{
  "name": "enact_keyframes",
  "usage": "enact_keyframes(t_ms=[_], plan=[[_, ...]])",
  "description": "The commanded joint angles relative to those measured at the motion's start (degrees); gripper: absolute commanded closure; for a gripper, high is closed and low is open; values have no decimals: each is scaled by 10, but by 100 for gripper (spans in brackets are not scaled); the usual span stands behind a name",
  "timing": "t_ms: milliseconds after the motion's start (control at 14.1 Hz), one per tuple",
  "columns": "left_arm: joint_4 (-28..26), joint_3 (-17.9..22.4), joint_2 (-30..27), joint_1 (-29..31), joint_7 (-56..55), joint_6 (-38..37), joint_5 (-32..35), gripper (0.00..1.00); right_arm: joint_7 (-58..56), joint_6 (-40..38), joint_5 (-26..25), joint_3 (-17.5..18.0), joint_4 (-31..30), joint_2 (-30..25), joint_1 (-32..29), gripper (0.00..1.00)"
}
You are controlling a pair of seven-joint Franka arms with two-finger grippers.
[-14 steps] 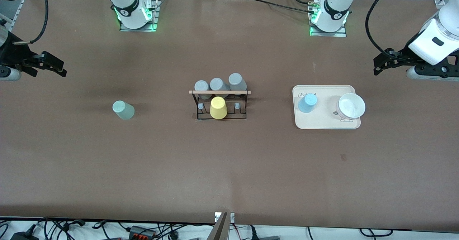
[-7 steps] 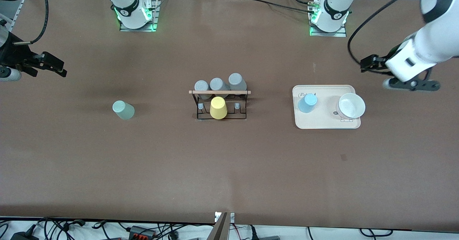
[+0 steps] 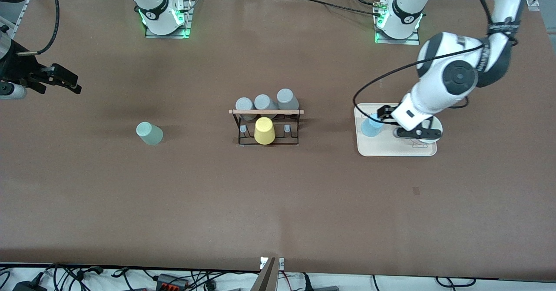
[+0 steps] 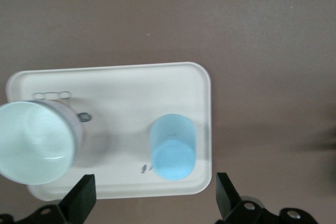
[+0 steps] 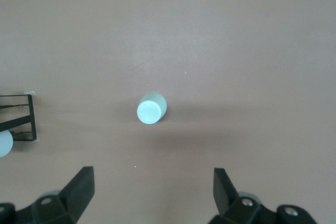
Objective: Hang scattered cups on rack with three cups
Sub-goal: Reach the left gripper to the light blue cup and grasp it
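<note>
Brown table (image 3: pixel 278 204) | cream tray (image 3: pixel 391 151): light blue cup (image 3: pixel 370 128), white bowl (image 4: pixel 34 148) | left end effector (image 3: pixel 382 114) spread above | right end effector (image 3: pixel 65 81) spread, waiting

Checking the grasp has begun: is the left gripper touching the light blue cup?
Apart. The left wrist view shows the left gripper open, clear of the light blue cup.

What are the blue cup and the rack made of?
The blue cup looks like matte plastic: its colour is even and soft, with no glassy shine. The rack looks like thin black metal wire, with a pale rod across the top that looks like wood.
</note>
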Motion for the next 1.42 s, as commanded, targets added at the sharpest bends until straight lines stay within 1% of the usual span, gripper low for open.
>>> enact_keyframes(t_ms=[0, 142, 213, 496, 780, 922, 993, 1064, 1135, 1206, 1348], plan=[[-76, -12, 5, -2, -34, 129, 16, 0, -6, 7, -2, -1, -3, 0, 2, 0], [-103, -12, 22, 2, -37, 199, 53, 0, -6, 7, -2, -1, -3, 1, 2, 0], [-112, -12, 28, 2, -37, 226, 55, 0, -6, 7, -2, -1, -4, 1, 2, 0], [-117, -11, 34, 7, -35, 230, 67, 0, -5, 7, -2, -1, -3, 9, 3, 0], [-126, -10, 64, 7, -36, 230, 74, 0, -5, 19, -3, -1, -3, 9, 3, 0], [-126, -10, 67, 7, -36, 231, 74, 0, -4, 20, -2, -1, -3, 10, 2, 0], [-126, -10, 69, 7, -35, 231, 74, 4, -5, 20, -2, -1, -3, 10, 2, 0], [-126, -10, 73, 7, -35, 231, 75, 18, -4, 14, -2, -1, 4, 9, 3, 0], [-126, -9, 73, 7, -35, 231, 75, 38, -3, 14, -2, -1, 4, 10, 3, 0], [-126, -9, 73, 8, -35, 231, 75, 53, -2, 14, -2, -1, 4, 11, 2, 0], [-124, -9, 69, 8, -34, 229, 75, 70, -1, 17, -3, -2, 8, 18, 2, 0]])
